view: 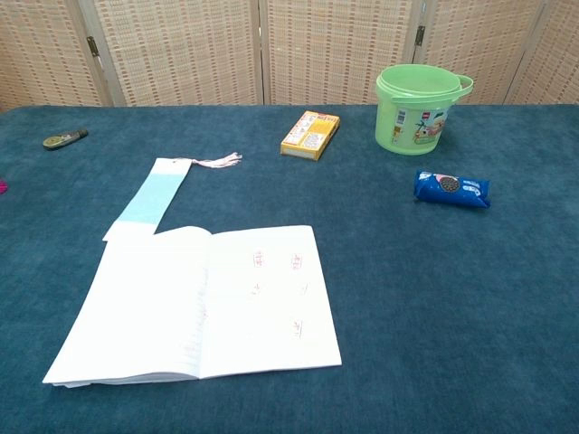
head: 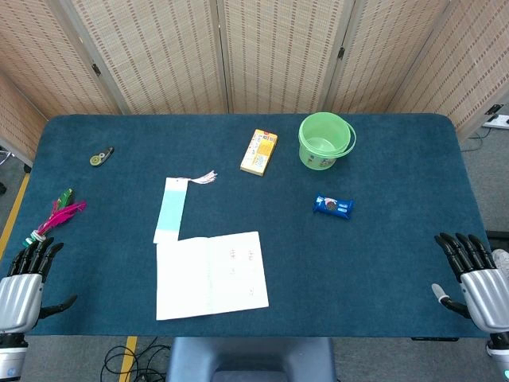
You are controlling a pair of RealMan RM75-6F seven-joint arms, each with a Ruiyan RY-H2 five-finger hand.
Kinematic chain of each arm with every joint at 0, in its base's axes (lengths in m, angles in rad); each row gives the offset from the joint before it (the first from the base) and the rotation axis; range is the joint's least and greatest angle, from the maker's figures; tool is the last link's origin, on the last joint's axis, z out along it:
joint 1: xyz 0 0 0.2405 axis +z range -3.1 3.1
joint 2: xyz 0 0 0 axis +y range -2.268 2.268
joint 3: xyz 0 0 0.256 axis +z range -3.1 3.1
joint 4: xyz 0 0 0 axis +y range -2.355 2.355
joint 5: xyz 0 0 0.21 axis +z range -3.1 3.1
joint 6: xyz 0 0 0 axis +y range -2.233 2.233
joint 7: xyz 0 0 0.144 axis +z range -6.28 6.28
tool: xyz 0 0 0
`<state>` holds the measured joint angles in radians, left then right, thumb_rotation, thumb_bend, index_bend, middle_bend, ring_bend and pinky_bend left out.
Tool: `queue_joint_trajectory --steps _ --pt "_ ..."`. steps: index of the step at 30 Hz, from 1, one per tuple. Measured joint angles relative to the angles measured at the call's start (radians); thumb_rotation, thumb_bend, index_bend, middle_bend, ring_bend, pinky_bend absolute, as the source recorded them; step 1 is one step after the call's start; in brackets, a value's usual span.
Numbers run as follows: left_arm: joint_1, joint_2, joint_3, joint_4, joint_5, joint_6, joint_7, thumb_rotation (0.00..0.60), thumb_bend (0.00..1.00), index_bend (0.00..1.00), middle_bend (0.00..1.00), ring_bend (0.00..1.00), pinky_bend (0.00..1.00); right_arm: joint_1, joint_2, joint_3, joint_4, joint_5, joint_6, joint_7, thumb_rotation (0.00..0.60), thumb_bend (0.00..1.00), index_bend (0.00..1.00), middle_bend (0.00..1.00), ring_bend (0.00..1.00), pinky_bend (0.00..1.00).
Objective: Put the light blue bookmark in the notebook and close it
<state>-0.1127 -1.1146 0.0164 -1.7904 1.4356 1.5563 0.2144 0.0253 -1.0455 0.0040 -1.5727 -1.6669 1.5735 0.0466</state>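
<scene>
Head view: 1 left hand (head: 22, 293) & 1 right hand (head: 477, 280), both w/ fingers spread, holding nothing, 1 open notebook (head: 211, 274) w/ 1 light blue bookmark (head: 172, 208) touching its far left corner; chest view: 1 green bucket (view: 418, 108), 1 cookie pack (view: 451, 188), 1 yellow box (view: 310, 134).

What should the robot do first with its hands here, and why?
Probably reach the left hand toward the light blue paper bookmark. Both hands are open at the table's near edge, the right hand is farther away, and the white notebook already lies open beside it.
</scene>
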Motion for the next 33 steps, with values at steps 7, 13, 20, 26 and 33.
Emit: queue_joint_trajectory --steps 7,13,20,26,33 --pt "0.009 -0.008 -0.008 -0.002 0.007 -0.004 -0.007 0.600 0.09 0.15 0.09 0.03 0.13 -0.012 0.002 0.001 -0.013 0.003 0.021 -0.013 0.600 0.22 0.06 0.11 0.05 0.07" --pt "0.006 -0.010 -0.022 -0.001 0.012 -0.018 -0.016 0.600 0.09 0.16 0.09 0.03 0.13 -0.024 0.000 -0.002 -0.015 0.008 0.034 -0.011 0.600 0.22 0.06 0.11 0.05 0.07" --pt "-0.049 -0.010 -0.044 0.010 0.016 -0.104 -0.031 0.600 0.09 0.22 0.10 0.03 0.13 -0.029 0.001 -0.003 -0.023 0.007 0.041 -0.011 0.600 0.24 0.07 0.11 0.05 0.07" --pt "-0.168 -0.028 -0.104 0.039 -0.018 -0.265 -0.048 0.600 0.09 0.23 0.16 0.05 0.13 -0.027 0.012 -0.004 -0.036 -0.007 0.045 -0.023 0.600 0.25 0.07 0.11 0.05 0.07" --pt "-0.342 -0.092 -0.189 0.102 -0.158 -0.486 -0.002 0.595 0.09 0.22 0.17 0.05 0.13 -0.034 0.024 -0.005 -0.050 -0.006 0.052 -0.036 0.600 0.25 0.06 0.11 0.05 0.07"
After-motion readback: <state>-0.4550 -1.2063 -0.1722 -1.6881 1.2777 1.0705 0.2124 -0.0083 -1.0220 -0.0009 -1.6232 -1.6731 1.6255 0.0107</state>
